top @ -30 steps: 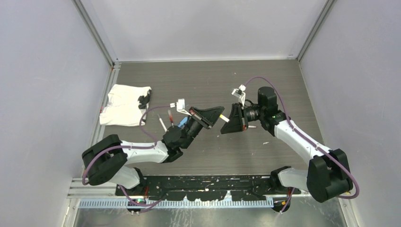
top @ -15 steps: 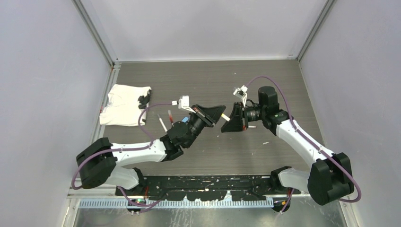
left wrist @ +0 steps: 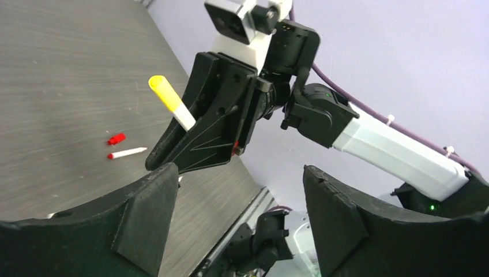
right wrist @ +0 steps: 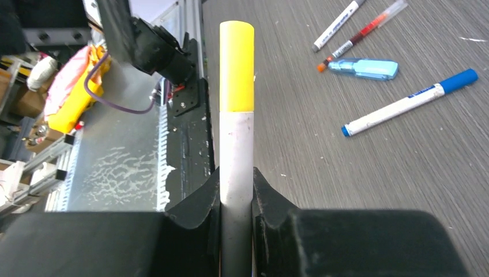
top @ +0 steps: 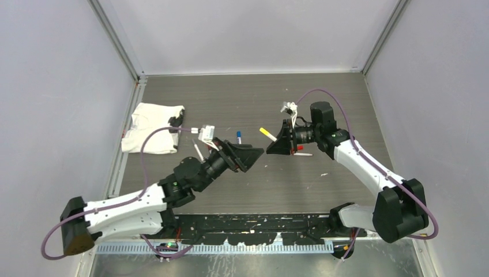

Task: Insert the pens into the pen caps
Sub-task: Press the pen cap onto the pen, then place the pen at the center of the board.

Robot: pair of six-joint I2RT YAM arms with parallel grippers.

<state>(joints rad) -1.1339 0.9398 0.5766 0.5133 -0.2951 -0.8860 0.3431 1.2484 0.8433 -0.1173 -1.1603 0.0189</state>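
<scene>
My right gripper (top: 274,142) (right wrist: 236,193) is shut on a white-barrelled pen (right wrist: 236,150) that wears a yellow cap (right wrist: 236,66) (top: 266,132), raised above the table. In the left wrist view this pen (left wrist: 183,118) sticks out of the right gripper (left wrist: 167,151), its yellow cap (left wrist: 163,92) pointing up-left. My left gripper (top: 258,154) (left wrist: 239,193) stands open and empty, a short way left of the right one. A blue-capped pen (top: 238,137) (right wrist: 406,105) lies on the table. A red cap (left wrist: 116,138) and a red-tipped pen (left wrist: 127,153) lie beneath the right gripper.
A white cloth (top: 151,128) lies at the left, with a dark piece (top: 173,121) on its edge. More pens (right wrist: 340,23) and a light-blue oblong piece (right wrist: 366,68) lie near the left arm. Grey walls close in three sides of the table.
The left gripper has opened and drawn back down-left from the right gripper. The yellow cap now sits on the pen in the right gripper, which sank slightly.
</scene>
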